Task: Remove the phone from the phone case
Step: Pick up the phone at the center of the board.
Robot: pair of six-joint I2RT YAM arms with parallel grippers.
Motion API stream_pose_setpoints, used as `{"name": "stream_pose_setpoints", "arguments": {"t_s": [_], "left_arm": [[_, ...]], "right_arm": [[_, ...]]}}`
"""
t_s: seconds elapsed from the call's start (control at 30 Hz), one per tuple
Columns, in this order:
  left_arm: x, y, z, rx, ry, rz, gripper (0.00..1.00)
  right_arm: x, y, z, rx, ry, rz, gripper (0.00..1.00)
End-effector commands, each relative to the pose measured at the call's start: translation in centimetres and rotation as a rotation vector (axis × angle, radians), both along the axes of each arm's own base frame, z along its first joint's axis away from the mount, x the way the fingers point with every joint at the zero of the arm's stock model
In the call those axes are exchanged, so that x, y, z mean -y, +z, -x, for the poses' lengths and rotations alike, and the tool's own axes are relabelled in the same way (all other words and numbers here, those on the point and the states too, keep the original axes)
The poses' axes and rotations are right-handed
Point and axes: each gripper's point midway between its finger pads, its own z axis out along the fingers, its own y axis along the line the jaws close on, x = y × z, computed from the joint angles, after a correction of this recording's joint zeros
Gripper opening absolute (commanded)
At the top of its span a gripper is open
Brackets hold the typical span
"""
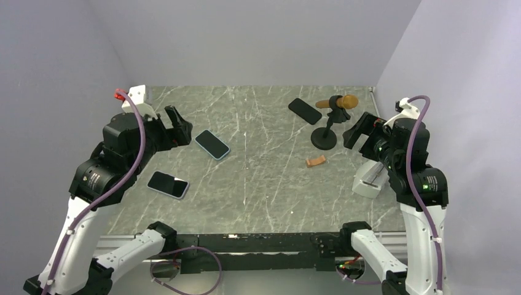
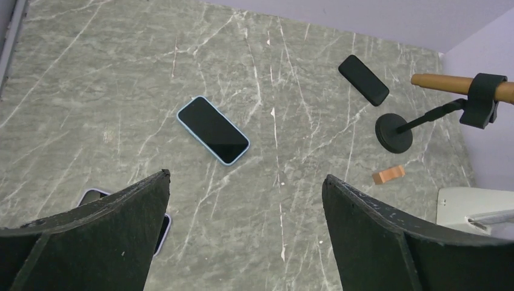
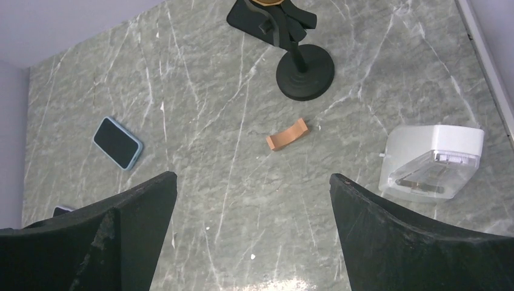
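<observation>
A phone in a light blue phone case [image 1: 212,144] [image 2: 213,130] [image 3: 118,142] lies face up, left of the table's middle. A second phone in a pale lavender case [image 1: 168,184] [image 2: 92,196] lies nearer the front left, partly hidden behind a finger in the left wrist view. A black phone [image 1: 305,110] [image 2: 363,79] lies at the back right. My left gripper [image 1: 178,128] [image 2: 246,179] hovers open above the table, left of the blue-cased phone, holding nothing. My right gripper [image 1: 356,130] [image 3: 251,177] hovers open at the right, also with nothing in it.
A black stand [image 1: 324,138] [image 2: 393,133] [image 3: 305,71] holding a brown microphone [image 1: 344,101] rises at the back right. A small orange piece [image 1: 316,161] [image 2: 388,174] [image 3: 287,135] lies near it. A white box [image 1: 370,181] [image 3: 433,160] sits under the right arm. Walls close in on three sides.
</observation>
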Motion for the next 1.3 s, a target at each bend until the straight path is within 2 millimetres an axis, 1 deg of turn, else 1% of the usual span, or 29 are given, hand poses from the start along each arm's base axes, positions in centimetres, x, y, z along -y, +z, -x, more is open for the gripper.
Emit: {"name": "stream_pose_setpoints", "arguments": {"t_s": [0.0,0.13,0.3,0.43,0.57,0.63,0.73,0.8,0.87,0.93,1.07,1.13,1.27], "left_arm": [[0.7,-1.0,0.2,-0.047,-0.019,0.028,0.99],[1.4,-2.9,0.3,-0.129,-0.018,0.057,0.99],[1.8,-7.0,0.8,-0.285,0.026,0.090,0.99],[1.7,-11.4,1.2,-0.448,0.086,0.100,0.99],[1.1,-16.6,0.8,-0.707,0.133,0.081,0.99],[-0.2,-19.0,0.8,-0.846,0.200,0.072,0.99],[-3.6,-22.1,0.6,-0.984,0.415,0.074,0.99],[-5.8,-23.9,1.2,-1.061,0.575,0.115,0.99],[-7.0,-25.7,1.4,-1.117,0.676,0.196,0.99],[-7.8,-27.0,0.8,-1.106,0.757,0.298,0.99],[-9.4,-28.4,-0.7,-1.059,0.899,0.437,0.99],[-10.6,-29.3,-0.3,-1.079,0.988,0.485,0.99],[-11.9,-31.6,0.5,-1.083,1.072,0.611,0.99]], "right_arm": [[-0.2,1.0,-0.2,0.050,0.014,-0.008,1.00],[-0.5,0.4,-0.3,0.014,0.026,-0.009,1.00],[-1.3,-0.3,-0.1,-0.015,0.086,-0.010,1.00],[-1.8,-0.5,0.1,-0.020,0.125,-0.010,1.00],[-2.8,-0.5,-0.3,-0.018,0.177,-0.029,1.00],[-3.4,-0.4,-0.5,-0.005,0.202,-0.049,1.00],[-4.3,-0.5,-0.9,-0.006,0.237,-0.085,1.00],[-5.0,-0.5,-1.2,-0.015,0.264,-0.107,1.00],[-5.7,-0.3,-1.4,-0.021,0.292,-0.120,1.00],[-6.4,-0.3,-1.6,-0.024,0.323,-0.126,1.00],[-7.0,-0.5,-1.3,-0.037,0.365,-0.091,1.00],[-7.1,-0.5,-1.2,-0.041,0.377,-0.056,1.00],[-7.4,-0.3,-1.1,-0.029,0.395,-0.018,1.00]]}}
